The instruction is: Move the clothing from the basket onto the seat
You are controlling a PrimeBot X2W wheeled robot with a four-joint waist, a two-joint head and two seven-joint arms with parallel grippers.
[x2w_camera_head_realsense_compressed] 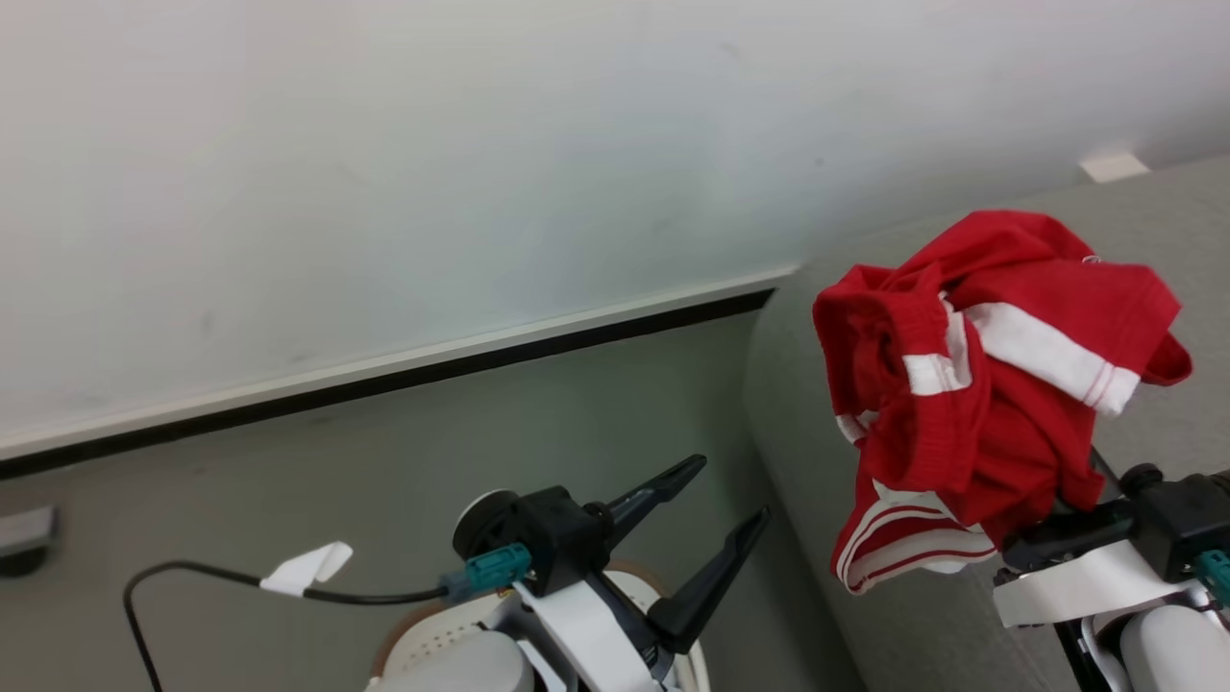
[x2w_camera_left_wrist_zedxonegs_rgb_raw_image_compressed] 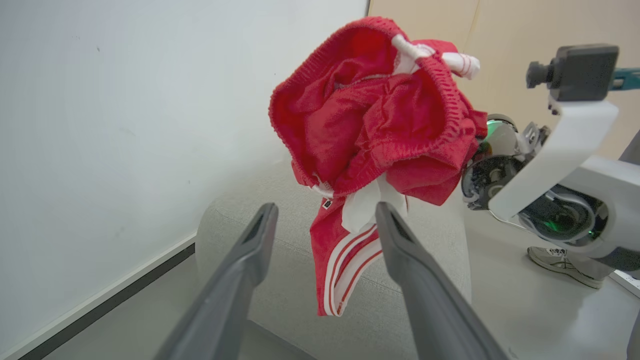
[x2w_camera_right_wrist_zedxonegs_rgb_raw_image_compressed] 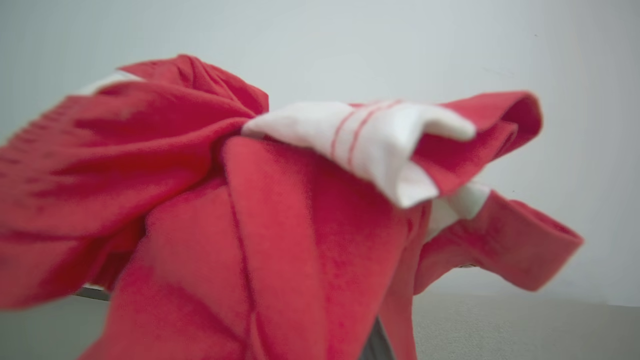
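The clothing (x2w_camera_head_realsense_compressed: 990, 384) is a bunched bright red garment with white stripes, held in the air over the grey seat (x2w_camera_head_realsense_compressed: 1187, 231). My right gripper (x2w_camera_head_realsense_compressed: 1043, 524) is shut on its lower part, and the cloth drapes over the fingers and hides them. The right wrist view has the clothing (x2w_camera_right_wrist_zedxonegs_rgb_raw_image_compressed: 250, 225) close up, with the seat (x2w_camera_right_wrist_zedxonegs_rgb_raw_image_compressed: 500, 325) beneath. My left gripper (x2w_camera_head_realsense_compressed: 730, 490) stands open and holds nothing, above the basket (x2w_camera_head_realsense_compressed: 423, 639), whose perforated white wall and brown rim peek out below it. In the left wrist view the left gripper (x2w_camera_left_wrist_zedxonegs_rgb_raw_image_compressed: 325, 220) points at the hanging clothing (x2w_camera_left_wrist_zedxonegs_rgb_raw_image_compressed: 380, 115) from a short distance.
A white wall with a dark baseboard (x2w_camera_head_realsense_compressed: 480, 360) runs behind the grey floor. A black cable with a white tag (x2w_camera_head_realsense_compressed: 307, 567) trails left of my left arm. A person's shoe (x2w_camera_left_wrist_zedxonegs_rgb_raw_image_compressed: 560, 260) stands on the floor beyond the right arm (x2w_camera_left_wrist_zedxonegs_rgb_raw_image_compressed: 565, 150).
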